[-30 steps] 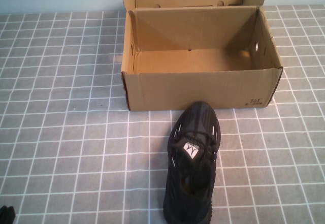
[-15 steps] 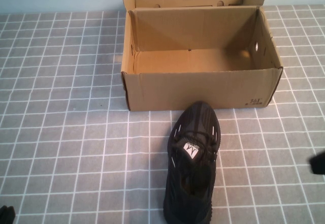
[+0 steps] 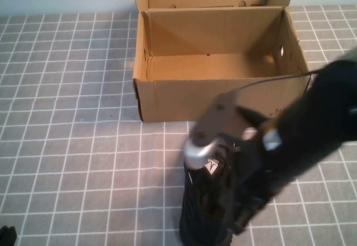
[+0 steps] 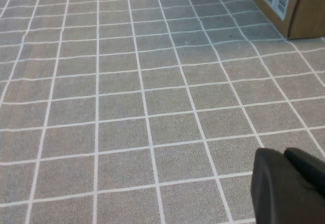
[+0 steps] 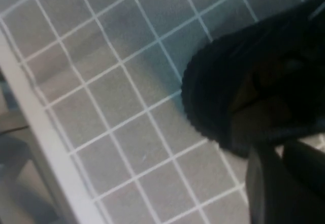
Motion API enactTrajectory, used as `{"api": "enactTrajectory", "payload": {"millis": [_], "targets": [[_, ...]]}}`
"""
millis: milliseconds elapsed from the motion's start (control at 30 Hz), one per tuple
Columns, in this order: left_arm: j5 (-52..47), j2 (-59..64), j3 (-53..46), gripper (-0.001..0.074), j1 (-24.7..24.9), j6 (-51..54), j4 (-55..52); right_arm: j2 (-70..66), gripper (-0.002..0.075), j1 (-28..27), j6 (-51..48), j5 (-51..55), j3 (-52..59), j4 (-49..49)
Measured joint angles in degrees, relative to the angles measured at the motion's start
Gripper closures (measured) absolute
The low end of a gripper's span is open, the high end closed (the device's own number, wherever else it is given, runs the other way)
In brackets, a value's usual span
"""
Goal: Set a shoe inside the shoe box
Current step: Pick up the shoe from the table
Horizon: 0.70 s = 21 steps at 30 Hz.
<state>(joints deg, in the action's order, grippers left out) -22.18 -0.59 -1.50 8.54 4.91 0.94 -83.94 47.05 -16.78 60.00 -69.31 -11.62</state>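
Observation:
The black knit sneaker (image 3: 199, 223) lies on the table in front of the shoe box, toe toward it, its white tongue label showing; my right arm covers its toe and part of its right side. The brown cardboard shoe box (image 3: 217, 98) stands open and empty behind. My right gripper (image 3: 237, 223) hangs just above the shoe's heel end; in the right wrist view the gripper (image 5: 279, 155) is shut and empty beside the shoe's heel (image 5: 238, 82). My left gripper (image 4: 284, 155) is shut and empty, low over the tiles at the near left corner (image 3: 5, 235).
Grey grid-patterned cloth covers the table. The table's front edge (image 5: 35, 132) runs close behind the shoe's heel. A corner of the box with a printed label (image 4: 289, 0) shows in the left wrist view.
My right arm has swung in from the right edge and now hangs over the shoe. The shoe, the box and the left arm have not moved.

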Motion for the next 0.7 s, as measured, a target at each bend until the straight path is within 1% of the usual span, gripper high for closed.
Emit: {"api": "enactTrajectory", "payload": {"millis": [67, 233, 300, 367, 433, 567, 700], "targets": [[0.0, 0.0, 0.0, 0.0736, 0.0, 0.0, 0.0, -2.7, 0.0620, 1.0, 0.0, -1.1, -1.5, 2.0], [0.0, 0.0, 0.0, 0.0736, 0.0, 0.0, 0.0, -7.7, 0.0357, 1.4, 0.0, -6.9, -3.0, 6.4], [0.0, 0.0, 0.0, 0.0736, 0.0, 0.0, 0.0, -9.0, 0.0291, 1.4, 0.0, -9.7, -3.0, 8.1], [0.0, 0.0, 0.0, 0.0736, 0.0, 0.0, 0.0, -9.9, 0.0265, 1.4, 0.0, -13.2, -3.0, 9.8], [0.0, 0.0, 0.0, 0.0736, 0.0, 0.0, 0.0, -10.8, 0.0265, 1.4, 0.0, -16.3, -3.0, 11.6], [0.0, 0.0, 0.0, 0.0736, 0.0, 0.0, 0.0, -12.2, 0.0292, 1.4, 1.4, -19.3, -3.0, 15.3], [0.0, 0.0, 0.0, 0.0736, 0.0, 0.0, 0.0, -13.6, 0.0317, 1.4, 6.8, -19.2, -3.1, 21.7]]}}
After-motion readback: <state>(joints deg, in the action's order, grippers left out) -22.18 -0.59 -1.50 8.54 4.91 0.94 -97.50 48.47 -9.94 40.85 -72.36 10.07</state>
